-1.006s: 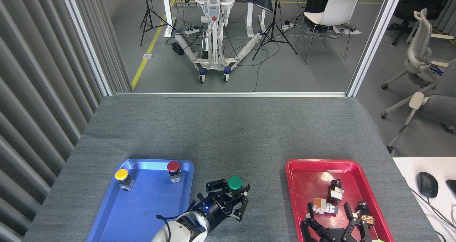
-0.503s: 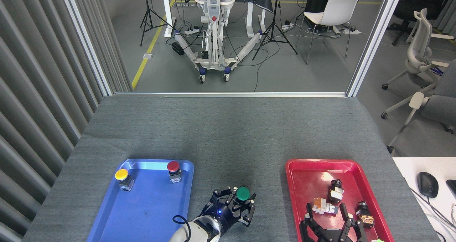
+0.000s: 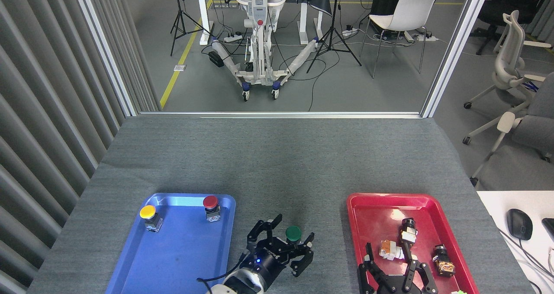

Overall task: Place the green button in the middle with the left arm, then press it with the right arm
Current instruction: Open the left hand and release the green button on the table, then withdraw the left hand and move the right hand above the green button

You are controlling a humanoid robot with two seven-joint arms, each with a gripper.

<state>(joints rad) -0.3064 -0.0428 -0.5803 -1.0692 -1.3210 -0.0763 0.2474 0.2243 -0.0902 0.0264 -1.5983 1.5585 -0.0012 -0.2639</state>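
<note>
Grey felt-like cloth covers the tabletop [image 3: 268,155], which is bounded at its far edge by a glass partition; beyond it a wheeled white stand, tripods, cables and a white chair [image 3: 404,14] are seen on the floor. On the near left of the cloth a blue tray [image 3: 173,259] is laid, and in its far part two buttons are stood upright: a yellow button [image 3: 149,216] near the far left corner and a red button [image 3: 211,206] near the far right corner. On the near right a red tray [image 3: 376,207] is laid, in which several small switch parts [image 3: 400,240] are scattered.

Between the two trays, on the bare cloth, the green button [image 3: 293,234] is seen with its cap facing up. It is framed by the left gripper [image 3: 285,246], whose black fingers [image 3: 260,232] are spread apart around it, one to the left of the cap and others just beside it on the right. Whether any finger touches the base cannot be told, since the base is hidden behind the gripper. A small blue light is shown on the gripper's body, and its white wrist is cut off by the lower edge of the view.

At the bottom right, over the near part of the red tray, the right gripper [image 3: 391,263] is seen with its fingers [image 3: 368,255] spread apart and pointing away from the robot, nothing being held between them. It is kept well apart from the green button.
</note>
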